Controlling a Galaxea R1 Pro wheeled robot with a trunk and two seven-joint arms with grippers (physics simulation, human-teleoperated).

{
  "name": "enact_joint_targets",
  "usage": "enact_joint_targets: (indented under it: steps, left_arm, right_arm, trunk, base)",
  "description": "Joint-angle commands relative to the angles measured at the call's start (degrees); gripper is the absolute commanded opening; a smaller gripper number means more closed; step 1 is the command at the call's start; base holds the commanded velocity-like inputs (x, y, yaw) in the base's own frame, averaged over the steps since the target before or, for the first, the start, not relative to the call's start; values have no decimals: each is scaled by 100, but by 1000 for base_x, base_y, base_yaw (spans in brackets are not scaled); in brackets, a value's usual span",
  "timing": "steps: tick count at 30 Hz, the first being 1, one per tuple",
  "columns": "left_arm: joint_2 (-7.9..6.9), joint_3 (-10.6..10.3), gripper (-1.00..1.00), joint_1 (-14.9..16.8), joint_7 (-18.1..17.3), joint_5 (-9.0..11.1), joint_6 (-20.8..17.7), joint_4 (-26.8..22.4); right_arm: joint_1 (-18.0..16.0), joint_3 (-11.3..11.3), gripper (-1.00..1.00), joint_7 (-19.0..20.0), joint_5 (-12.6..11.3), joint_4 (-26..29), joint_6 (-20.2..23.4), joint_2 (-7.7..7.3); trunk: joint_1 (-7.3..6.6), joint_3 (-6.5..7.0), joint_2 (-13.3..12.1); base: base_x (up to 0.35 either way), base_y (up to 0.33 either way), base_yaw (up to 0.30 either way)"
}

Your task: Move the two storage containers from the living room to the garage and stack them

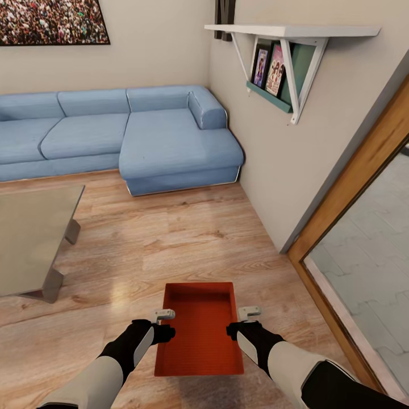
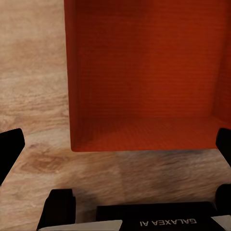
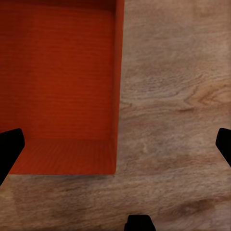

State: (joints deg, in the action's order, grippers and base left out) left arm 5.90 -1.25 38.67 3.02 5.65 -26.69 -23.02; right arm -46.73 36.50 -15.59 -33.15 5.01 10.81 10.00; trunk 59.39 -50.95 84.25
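One orange-red storage container (image 1: 199, 329) lies on the light wood-plank floor of the living room, just ahead of me, open side up and empty. My left gripper (image 1: 165, 332) hangs at its left wall and my right gripper (image 1: 237, 328) at its right wall. In the left wrist view the container (image 2: 144, 72) lies below the left gripper (image 2: 115, 147), whose black fingertips (image 2: 10, 147) are spread wide. The right wrist view shows the container's wall (image 3: 117, 86) between the spread fingers of the right gripper (image 3: 115, 147). Both grippers are open. The second container is out of view.
A blue sectional sofa (image 1: 142, 136) fills the far side. The low glass-topped table (image 1: 34, 238) stands at the left. A wood-framed glass door (image 1: 363, 187) runs along the right, with a wall shelf (image 1: 289, 31) above it.
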Motion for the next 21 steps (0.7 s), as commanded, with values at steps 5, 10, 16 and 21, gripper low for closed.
enact_joint_targets:
  steps: [5,10,16,21]
  left_arm:
    - [-1,-15,100,0,32,59,-63,-24]
    - [-1,-15,100,-1,32,59,-65,-27]
    - [-2,-15,100,-1,32,64,-65,-27]
    - [-2,-15,100,0,32,65,-65,-27]
  right_arm:
    - [-2,34,100,-32,-26,9,35,0]
    - [-2,33,100,-32,-25,9,35,0]
    - [-2,32,100,-32,-28,9,35,0]
    - [-2,28,100,-32,-29,9,35,0]
  trunk:
    - [110,-94,204]
    - [220,-184,405]
    - [352,-292,645]
    - [462,-381,846]
  base:
    - [0,0,0]
    - [0,0,0]
    - [0,0,0]
    - [0,0,0]
